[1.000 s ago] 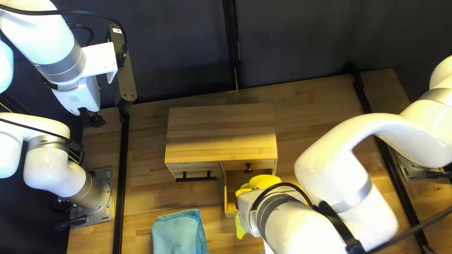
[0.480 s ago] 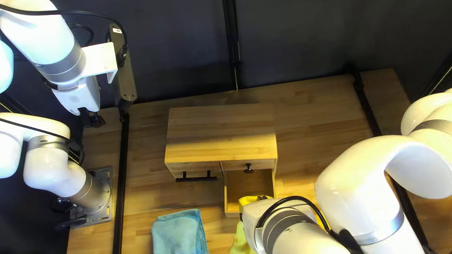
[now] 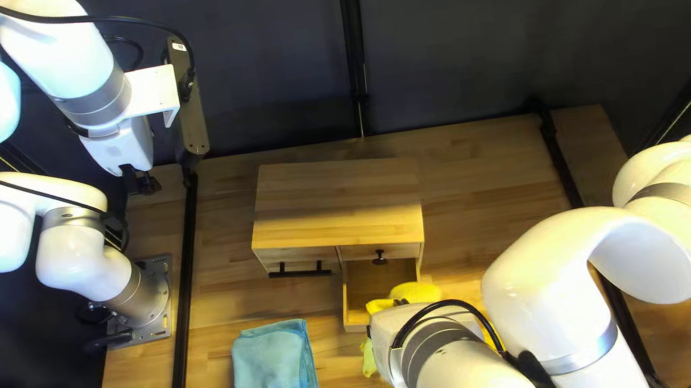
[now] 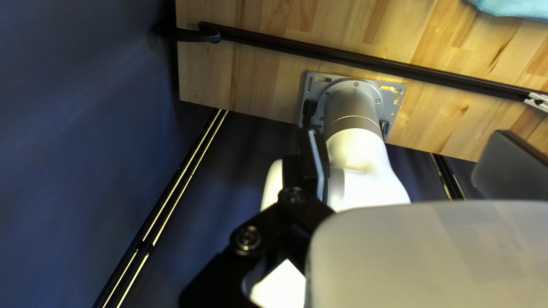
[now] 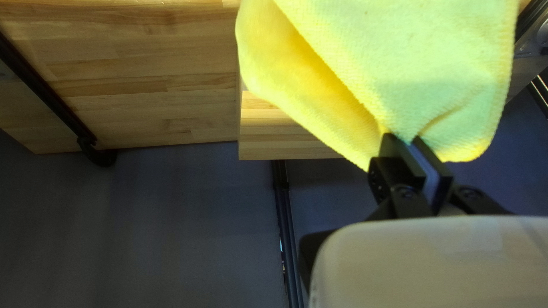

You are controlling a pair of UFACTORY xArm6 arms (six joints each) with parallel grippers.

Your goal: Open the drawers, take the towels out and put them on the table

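So the yellow towel [image 5: 385, 64] was pinched in my right gripper [image 5: 406, 143]. Both fingers were clamped onto a fold of it, and the rest of the cloth bunched up ahead of them. From the top left view only bits of yellow peeked out around the wrist of my right arm [image 3: 536, 302], low in the middle of the frame, right at the front end of the open drawer [image 3: 375, 288]. I couldn't tell whether the cloth touched anything below it.

That drawer was the right-hand one of the wooden drawer cabinet [image 3: 338, 212] in the centre of the frame, pulled out toward the near edge. The knob [image 3: 379, 257] above it and the left drawer with its bar handle [image 3: 299, 271] sat flush.

The blue towel [image 3: 274, 383] lay folded on the tabletop [image 3: 491, 173] at the lower left of centre, just left of the open drawer and apart from it.

My left gripper [image 3: 138, 181] hung at the upper left of the frame, fingers spread with nothing in them, above the left arm's base [image 4: 353, 102].
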